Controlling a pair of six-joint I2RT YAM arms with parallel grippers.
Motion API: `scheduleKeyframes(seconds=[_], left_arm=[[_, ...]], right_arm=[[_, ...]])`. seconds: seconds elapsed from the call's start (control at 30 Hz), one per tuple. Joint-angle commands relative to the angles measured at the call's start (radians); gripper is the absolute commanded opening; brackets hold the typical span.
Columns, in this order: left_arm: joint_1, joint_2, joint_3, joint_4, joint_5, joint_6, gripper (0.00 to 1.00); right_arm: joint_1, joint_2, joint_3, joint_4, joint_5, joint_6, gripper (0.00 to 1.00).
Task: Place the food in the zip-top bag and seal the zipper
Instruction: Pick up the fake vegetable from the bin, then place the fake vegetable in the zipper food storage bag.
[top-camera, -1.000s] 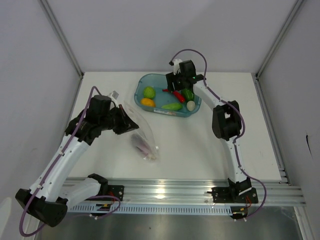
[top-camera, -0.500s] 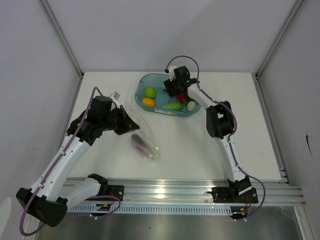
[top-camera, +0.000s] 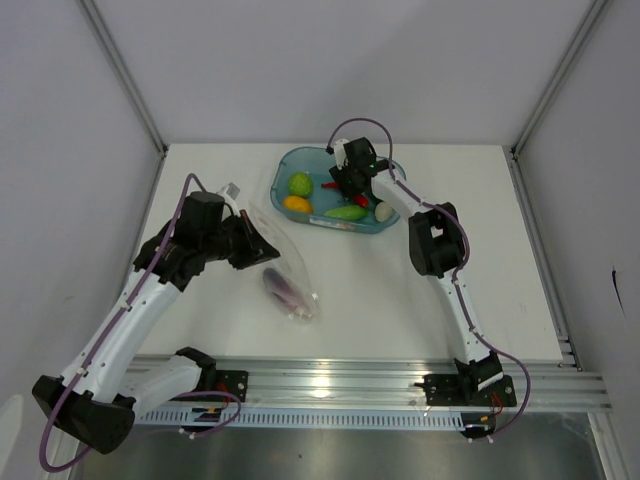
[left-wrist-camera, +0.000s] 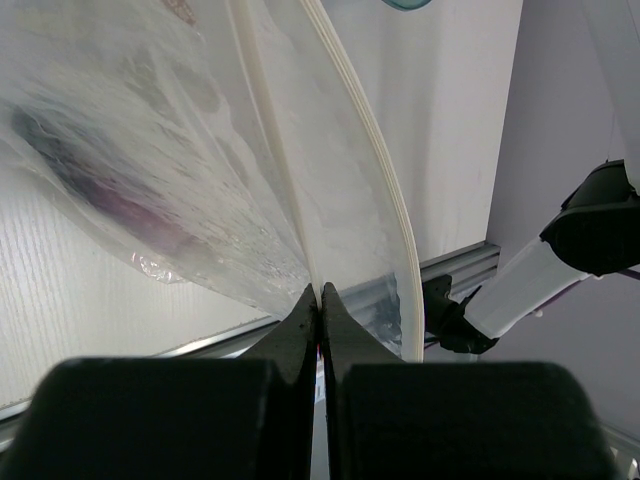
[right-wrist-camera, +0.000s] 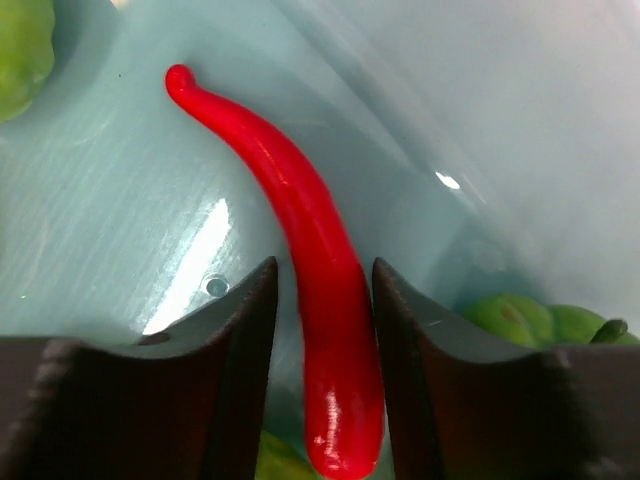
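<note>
The white table (top-camera: 400, 290) carries a teal tray (top-camera: 278, 180) at the back and the zip-top bag (top-camera: 285, 275) lying nearer the left arm. The left gripper (left-wrist-camera: 320, 300) is pressed together on the bag's mouth edge, holding the zipper (left-wrist-camera: 385, 200) strips apart. The purple eggplant (top-camera: 280, 287) lies inside the bag. The other foods are in the tray: a light green vegetable (top-camera: 345, 212), a green pepper (top-camera: 299, 184), a yellow-orange piece (top-camera: 295, 204) and a white egg (top-camera: 382, 211). The right gripper (right-wrist-camera: 322, 285) reaches into the tray, its jaws on either side of the red chili (right-wrist-camera: 300, 220), seemingly a sliver short of touching it.
</note>
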Motion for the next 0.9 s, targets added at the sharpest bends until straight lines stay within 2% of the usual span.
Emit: scheduleKeyframes(seconds=[0.0, 0.07, 0.1, 0.2, 0.3, 0.7, 0.8, 0.87], left_arm=[[-0.005, -0.024, -0.013, 0.025, 0.017, 0.022, 0.01], [-0.005, -0.024, -0.018, 0.023, 0.017, 0.022, 0.01], [-0.005, -0.024, -0.018, 0.023, 0.018, 0.022, 0.01], [-0.005, -0.024, -0.016, 0.015, 0.017, 0.022, 0.01], [-0.005, -0.027, -0.019, 0.015, 0.009, 0.022, 0.01], [-0.005, 0.01, -0.038, 0.028, 0.027, 0.009, 0.01], [-0.005, 0.018, -0.035, 0.032, 0.032, 0.003, 0.01], [-0.005, 0.021, -0.032, 0.04, 0.034, 0.0, 0.01]], right_arm=[[0.01, -0.001, 0.017, -0.006, 0.018, -0.025, 0.4], [0.011, -0.012, 0.016, 0.014, 0.012, -0.013, 0.32], [0.01, -0.016, 0.017, 0.019, 0.009, -0.01, 0.24], [0.011, -0.03, 0.025, 0.039, 0.013, 0.006, 0.07], [0.015, -0.067, 0.006, 0.086, 0.056, 0.036, 0.0], [0.042, -0.313, -0.023, 0.238, 0.184, 0.141, 0.0], [0.067, -0.414, -0.064, 0.234, 0.184, 0.187, 0.0], [0.083, -0.484, -0.15, 0.243, 0.184, 0.236, 0.0]])
